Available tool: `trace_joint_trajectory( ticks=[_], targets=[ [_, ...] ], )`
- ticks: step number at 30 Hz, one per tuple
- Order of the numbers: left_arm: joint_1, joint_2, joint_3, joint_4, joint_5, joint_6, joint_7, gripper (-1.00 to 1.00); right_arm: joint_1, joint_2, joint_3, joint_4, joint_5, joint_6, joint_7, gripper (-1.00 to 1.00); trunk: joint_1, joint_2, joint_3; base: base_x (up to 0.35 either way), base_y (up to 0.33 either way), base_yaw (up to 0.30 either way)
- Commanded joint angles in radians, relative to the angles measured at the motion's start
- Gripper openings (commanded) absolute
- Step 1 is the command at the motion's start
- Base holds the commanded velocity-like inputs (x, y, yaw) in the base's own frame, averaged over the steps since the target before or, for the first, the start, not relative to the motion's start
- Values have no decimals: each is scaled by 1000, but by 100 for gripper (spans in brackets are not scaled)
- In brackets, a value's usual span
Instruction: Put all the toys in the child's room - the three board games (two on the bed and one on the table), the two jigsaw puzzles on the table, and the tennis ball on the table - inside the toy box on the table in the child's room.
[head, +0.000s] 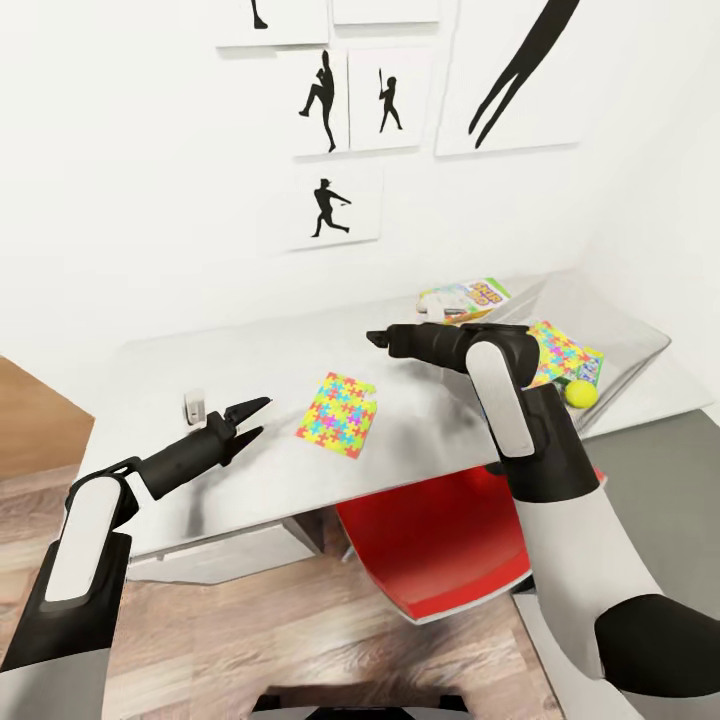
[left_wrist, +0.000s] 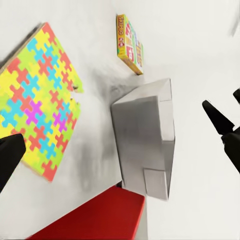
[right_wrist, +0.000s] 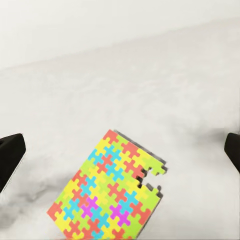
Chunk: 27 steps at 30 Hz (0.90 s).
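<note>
One jigsaw puzzle (head: 338, 414) lies flat on the table (head: 200, 360), between my two grippers. My left gripper (head: 250, 418) hovers open just left of it. My right gripper (head: 378, 340) is open above the table, behind the puzzle. The left wrist view has this puzzle (left_wrist: 40, 105) beside the grey toy box (left_wrist: 147, 140), and the right wrist view looks down on the puzzle (right_wrist: 112, 195). The toy box (head: 625, 330) stands at the table's right end; a second puzzle (head: 560, 355) and the tennis ball (head: 581, 393) appear to lie inside it. A board game (head: 465, 297) rests behind the box.
A small white object (head: 195, 405) stands on the table near my left gripper. A red chair (head: 440, 540) is tucked under the table's front edge. Baseball-player silhouette pictures (head: 325, 100) hang on the white wall behind. Wood-plank floor (head: 300, 630) lies below.
</note>
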Motion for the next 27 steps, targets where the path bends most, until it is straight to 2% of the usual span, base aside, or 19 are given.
trace_joint_trajectory(
  ticks=[1,12,23,27],
  targets=[
    [-1,0,1,0,-6,5,-7,100,3,0,1,0,-10,3,-11,100,0,-2,-1,-100,240,0],
    [-1,1,1,-2,-6,5,-7,100,26,2,3,0,-9,3,-15,100,0,-2,-1,-62,172,0],
    [0,1,2,-4,-6,5,-7,100,37,5,3,13,-9,3,-19,100,0,-2,-1,-15,44,0],
    [1,2,2,-4,-6,5,-7,100,41,7,3,64,-9,3,-21,100,0,-2,-1,-5,14,0]
  ],
)
